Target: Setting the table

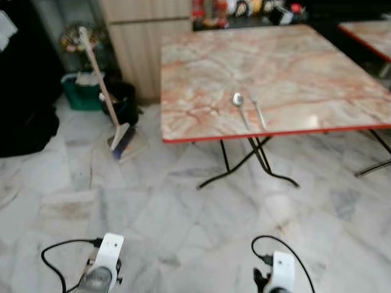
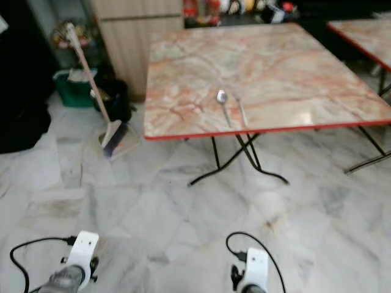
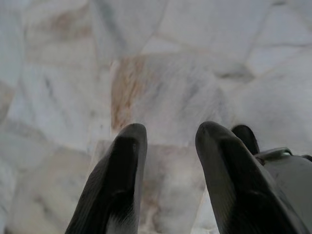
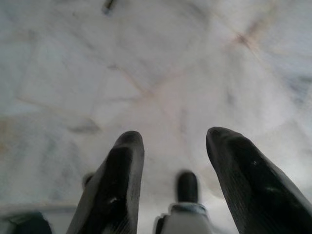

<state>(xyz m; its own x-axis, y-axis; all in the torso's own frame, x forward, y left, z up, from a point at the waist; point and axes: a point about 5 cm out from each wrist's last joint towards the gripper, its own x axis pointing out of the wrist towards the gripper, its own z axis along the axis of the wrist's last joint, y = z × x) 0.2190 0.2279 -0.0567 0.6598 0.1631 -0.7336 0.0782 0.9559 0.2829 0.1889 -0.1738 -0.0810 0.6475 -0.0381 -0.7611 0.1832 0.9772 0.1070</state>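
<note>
One spoon (image 1: 237, 100) and one knife (image 1: 259, 113) on the table (image 1: 293, 67) — left gripper (image 3: 166, 141) and right gripper (image 4: 173, 146) both spread, empty.

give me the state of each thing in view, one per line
spoon: lying flat on the table, near its front edge
second utensil: flat beside the spoon, apart from it
table: standing, legs unfolded
broom: leaning upright
left end effector: open, empty, over floor
right end effector: open, empty, over floor

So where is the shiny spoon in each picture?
Left eye view: spoon near the table's front edge, beside another utensil.
Right eye view: spoon, same spot.
Wrist views: floor beyond open fingers, no spoon.
Shared landmark: the table's red edge.
</note>
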